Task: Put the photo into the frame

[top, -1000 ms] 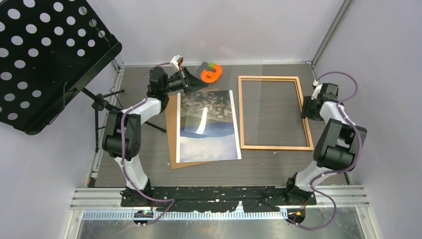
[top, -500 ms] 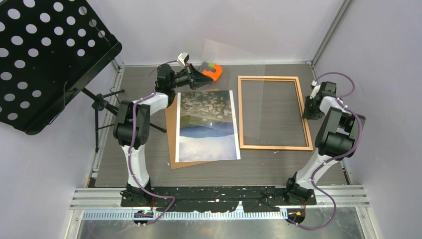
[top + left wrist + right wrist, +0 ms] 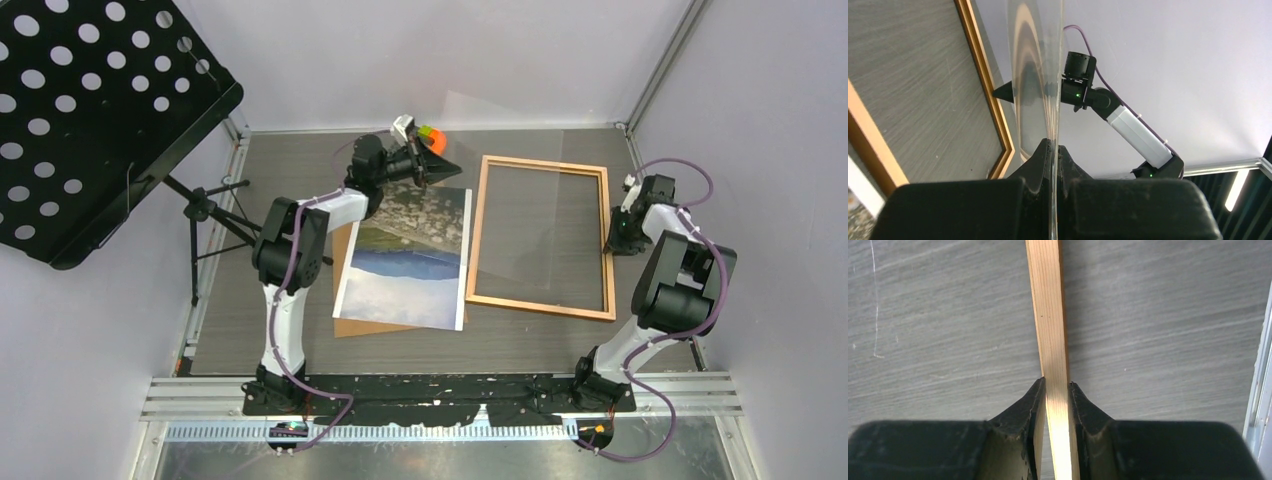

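Top view, photo (image 3: 405,270): lies face up on the table (image 3: 560,345), just left of the frame and outside it, its long sides skewed.
Top view, backing board (image 3: 380,328): brown, under the photo, showing along the photo's left and near edges.
Top view, frame (image 3: 540,308): flat on the table at centre right, slightly skewed, with bare table showing inside it.
Top view, left fingers (image 3: 445,168): at the far side, by the photo's far right corner and beside an orange object (image 3: 433,135).
Top view, right fingers (image 3: 612,242): down at the frame's right rail.
Top view, music stand (image 3: 90,110): black and perforated, far left.
Left wrist view, left fingers: 2 fingers pressed together on the edge of a clear sheet (image 3: 1040,75), which is held roughly level above the frame.
Left wrist view, right arm (image 3: 1128,125): seen beyond the sheet, its tip at the frame's rail.
Right wrist view, right fingers: closed on the frame's wooden rail, 1 finger against each side.
Right wrist view, table: grey wood grain on both sides of the rail.
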You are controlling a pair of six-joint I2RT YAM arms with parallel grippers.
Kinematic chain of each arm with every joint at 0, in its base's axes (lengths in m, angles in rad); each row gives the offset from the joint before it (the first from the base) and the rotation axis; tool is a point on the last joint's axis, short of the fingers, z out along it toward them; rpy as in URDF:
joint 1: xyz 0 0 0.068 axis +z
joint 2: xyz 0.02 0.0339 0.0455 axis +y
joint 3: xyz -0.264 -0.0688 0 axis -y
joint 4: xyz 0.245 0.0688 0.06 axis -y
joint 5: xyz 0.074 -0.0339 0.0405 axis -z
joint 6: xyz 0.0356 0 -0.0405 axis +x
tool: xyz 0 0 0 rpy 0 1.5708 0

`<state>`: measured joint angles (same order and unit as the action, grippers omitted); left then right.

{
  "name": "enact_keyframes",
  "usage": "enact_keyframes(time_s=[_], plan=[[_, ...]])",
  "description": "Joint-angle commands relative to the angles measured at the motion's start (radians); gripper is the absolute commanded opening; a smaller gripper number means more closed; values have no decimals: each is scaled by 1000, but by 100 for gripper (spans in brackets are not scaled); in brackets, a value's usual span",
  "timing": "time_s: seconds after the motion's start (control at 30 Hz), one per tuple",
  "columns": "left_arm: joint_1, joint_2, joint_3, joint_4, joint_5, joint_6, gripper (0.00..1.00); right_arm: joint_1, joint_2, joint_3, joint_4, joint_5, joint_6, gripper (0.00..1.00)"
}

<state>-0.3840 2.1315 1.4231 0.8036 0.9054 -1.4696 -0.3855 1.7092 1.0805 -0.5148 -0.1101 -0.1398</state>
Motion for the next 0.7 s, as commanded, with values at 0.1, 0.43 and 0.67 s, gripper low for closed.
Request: enact_keyframes(time_s=[0.1, 0.43, 0.67], plan=[[-93, 78, 99, 36, -66, -74, 0, 1, -99, -46, -55, -64, 7, 6], [-165, 193, 173, 80, -98, -147, 0, -17, -88, -10, -69, -68, -11, 12], [-171, 237, 212, 91, -93, -167, 0, -24, -25, 31, -36, -52, 1, 6]])
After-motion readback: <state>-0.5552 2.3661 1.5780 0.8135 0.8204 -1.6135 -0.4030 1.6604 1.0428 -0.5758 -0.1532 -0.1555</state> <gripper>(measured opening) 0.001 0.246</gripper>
